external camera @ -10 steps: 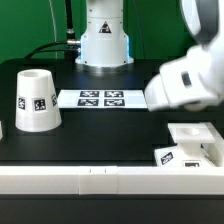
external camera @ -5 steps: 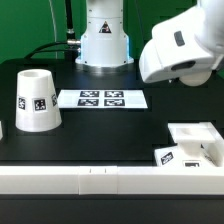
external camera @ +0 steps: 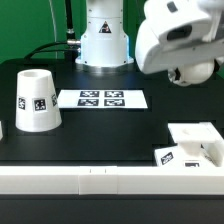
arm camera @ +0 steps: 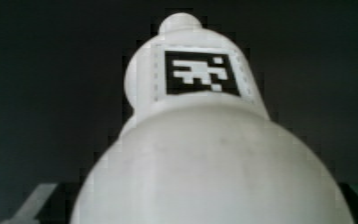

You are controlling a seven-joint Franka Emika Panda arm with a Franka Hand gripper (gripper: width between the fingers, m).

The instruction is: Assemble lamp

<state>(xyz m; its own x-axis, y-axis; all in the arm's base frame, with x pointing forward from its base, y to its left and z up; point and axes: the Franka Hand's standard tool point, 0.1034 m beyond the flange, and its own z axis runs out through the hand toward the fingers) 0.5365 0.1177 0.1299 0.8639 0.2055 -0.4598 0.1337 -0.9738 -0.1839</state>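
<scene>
Three lamp parts to track, one of them off the table [external camera: 110, 130]. Bulb [arm camera: 185, 150] clamped in the gripper [external camera: 179, 72], filling the wrist view nose-on, long axis running straight away from the camera, tag [arm camera: 202, 72] near the far tip. Fingers mostly hidden behind the white, so calling the jaws closed on it from the bulb riding up in the air with the arm [external camera: 170, 35], not from seeing pads. Gripper raised well above the table, toward the edge on the exterior view's right. Base [external camera: 195, 140] down by the front corner on that same side, so below the gripper and probably nearer the front edge. Best guess for the next move: down toward that corner, bulb upright over the base. Leave the shade [external camera: 35, 100] alone, well apart near the edge on the exterior view's left. Ignore the marker board [external camera: 100, 98], flat near the back edge.
</scene>
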